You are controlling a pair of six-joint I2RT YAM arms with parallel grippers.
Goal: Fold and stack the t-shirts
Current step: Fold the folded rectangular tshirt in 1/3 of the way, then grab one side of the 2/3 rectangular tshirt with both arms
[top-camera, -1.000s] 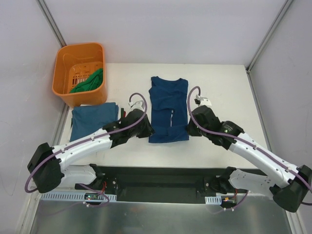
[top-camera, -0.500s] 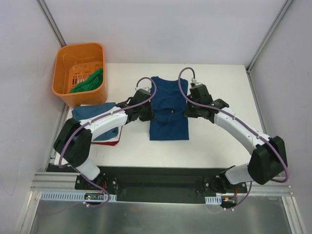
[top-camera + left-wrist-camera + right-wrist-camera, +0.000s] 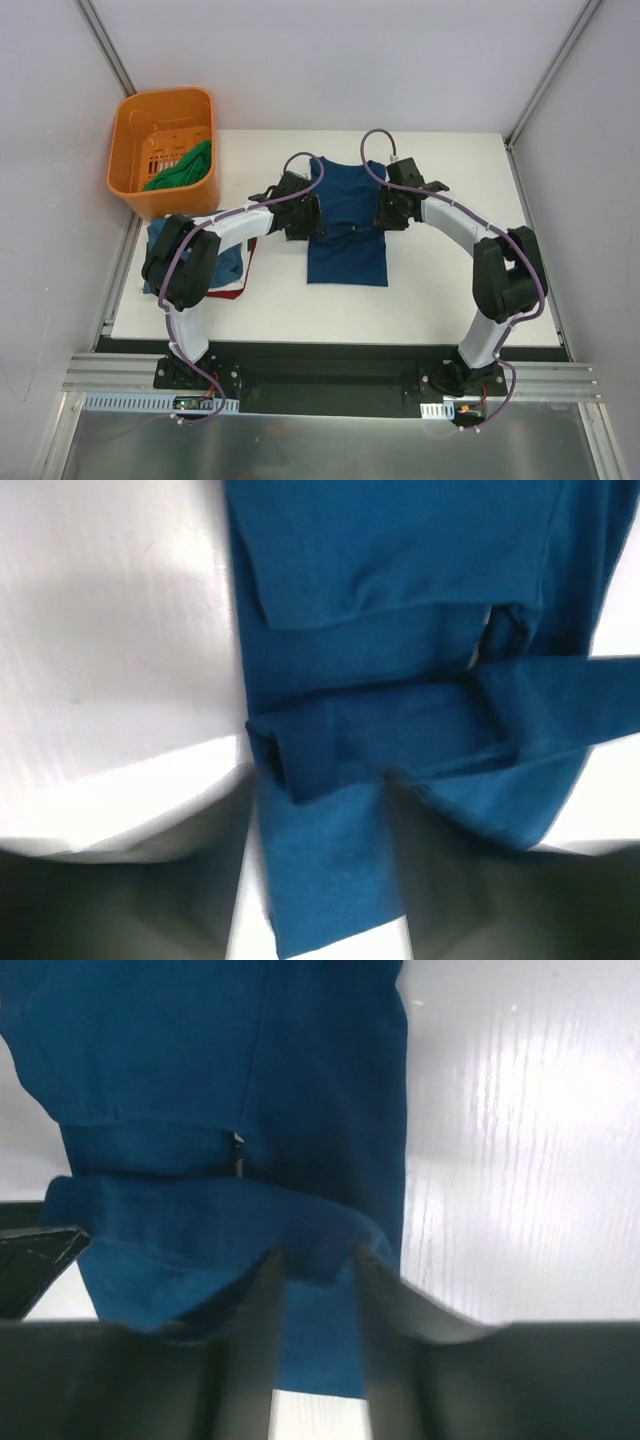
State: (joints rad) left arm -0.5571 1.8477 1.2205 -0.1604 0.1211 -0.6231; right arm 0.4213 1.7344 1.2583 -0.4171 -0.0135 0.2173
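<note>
To the right of the orange basket (image 3: 165, 97), the teal-blue t-shirt (image 3: 346, 262) gets a crosswise fold.
Within the last second both arms moved from the shirt's near corners to its middle. The left gripper (image 3: 303, 217) and right gripper (image 3: 386, 211) now have their jaws parted and are letting the doubled cloth go. That probably finishes this fold. No print is legible, and the seam tag (image 3: 238, 1141) is too small to read.

Bare table (image 3: 432, 290) right of t-shirt (image 3: 347, 262)
</note>
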